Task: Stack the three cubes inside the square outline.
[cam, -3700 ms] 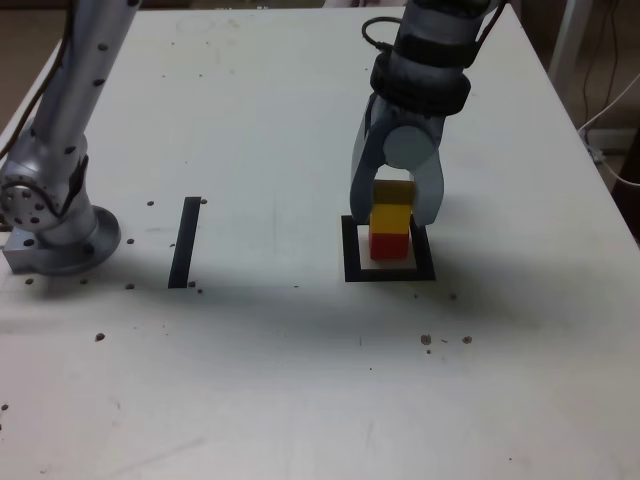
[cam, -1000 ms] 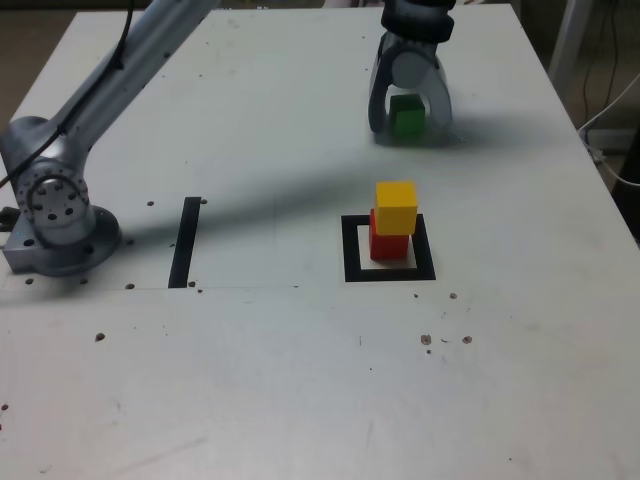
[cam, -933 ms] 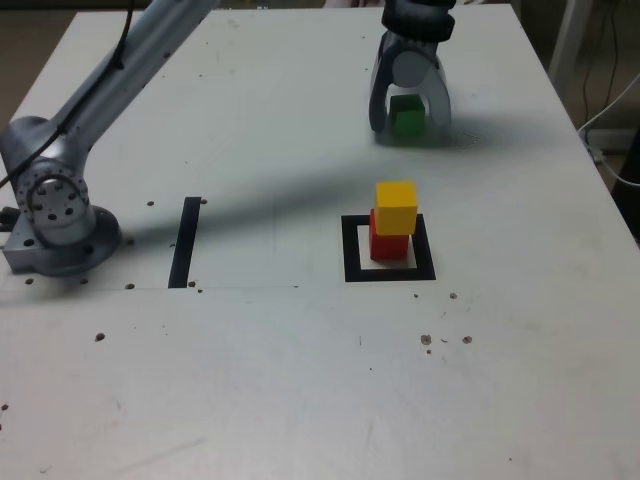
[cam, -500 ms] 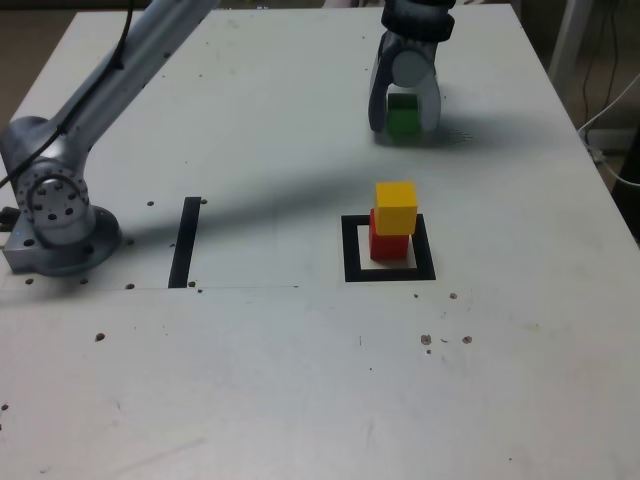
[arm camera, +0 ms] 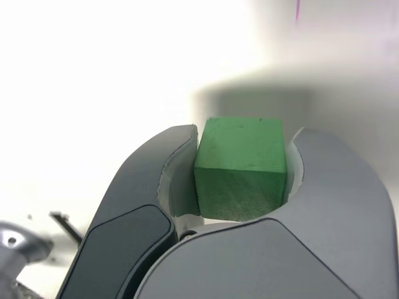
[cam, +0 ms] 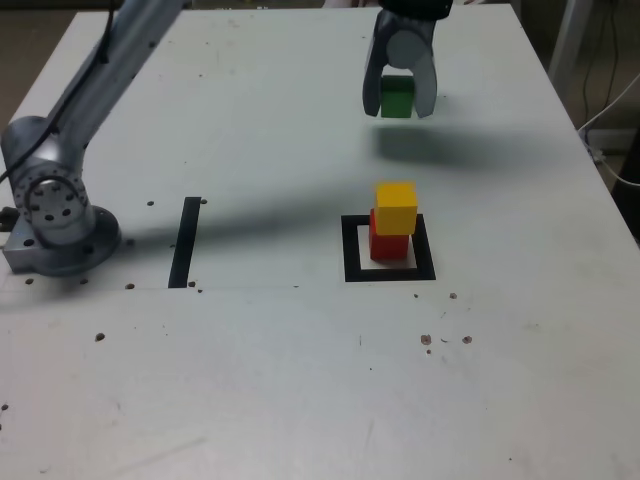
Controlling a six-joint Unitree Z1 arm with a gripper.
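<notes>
White tabletop (cam: 300, 380), scuffed, a black strip (cam: 184, 242) at the exterior view's left. My gripper (cam: 398, 97) has its jaws pinched on the green cube (cam: 397, 98), clear of the table at the far side. Yellow cube (cam: 396, 207) sits on red cube (cam: 389, 243) inside the square outline (cam: 350, 250). I want to carry high, centre over yellow, square the faces, lower gently; a nudge likely topples the pair.

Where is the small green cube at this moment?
The small green cube sits clamped in the pincer, lifted off the white table near the exterior view's top, beyond the yellow cube stacked on the red cube.
</notes>
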